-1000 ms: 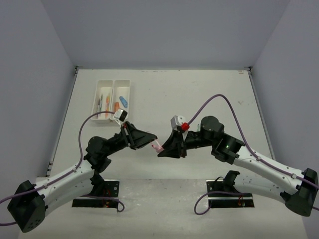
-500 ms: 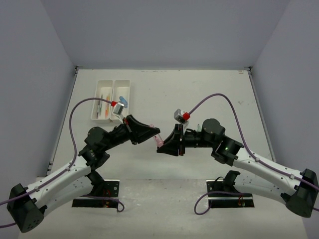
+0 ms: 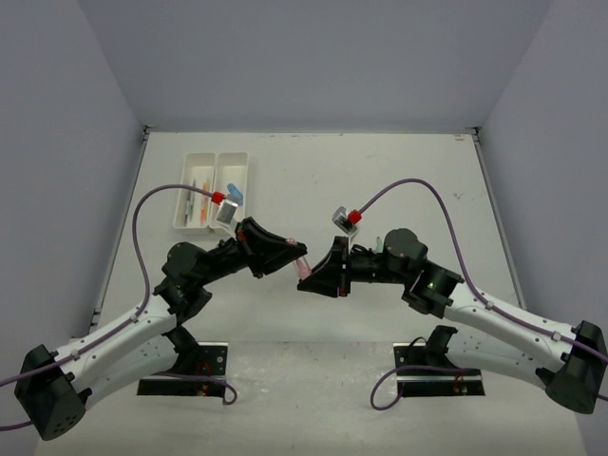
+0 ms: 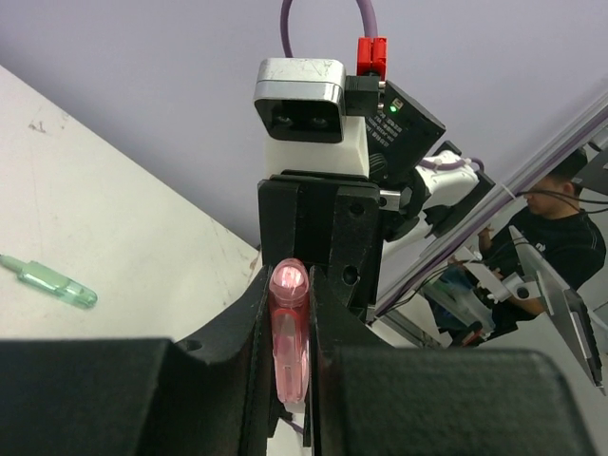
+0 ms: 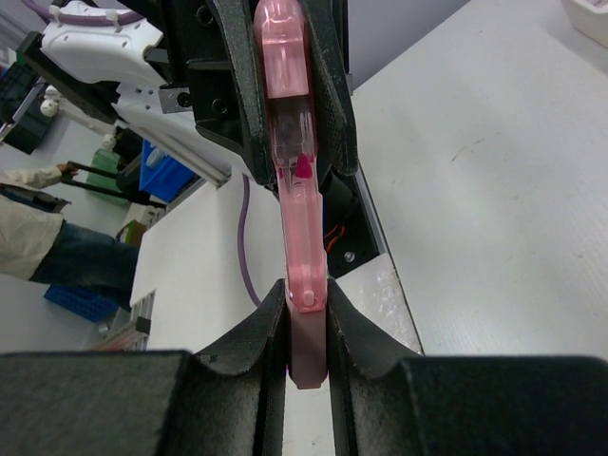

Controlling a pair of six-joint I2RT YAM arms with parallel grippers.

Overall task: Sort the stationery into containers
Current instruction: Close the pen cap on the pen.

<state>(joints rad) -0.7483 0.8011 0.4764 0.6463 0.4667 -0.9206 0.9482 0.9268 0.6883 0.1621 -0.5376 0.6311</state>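
- The pink plastic piece hangs in the air above the table, between the two arms.
- The left claw pinches one end and the right claw pinches the other.
- The white trays sit well apart from it, far left.

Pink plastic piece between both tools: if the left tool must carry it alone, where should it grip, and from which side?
Probably the end that the left tool clamps now, approached from the side, across the long axis. The pink plastic piece is long and narrow, and its flat sides suit a pinch; the right tool covers the opposite end, leaving only the middle bare.
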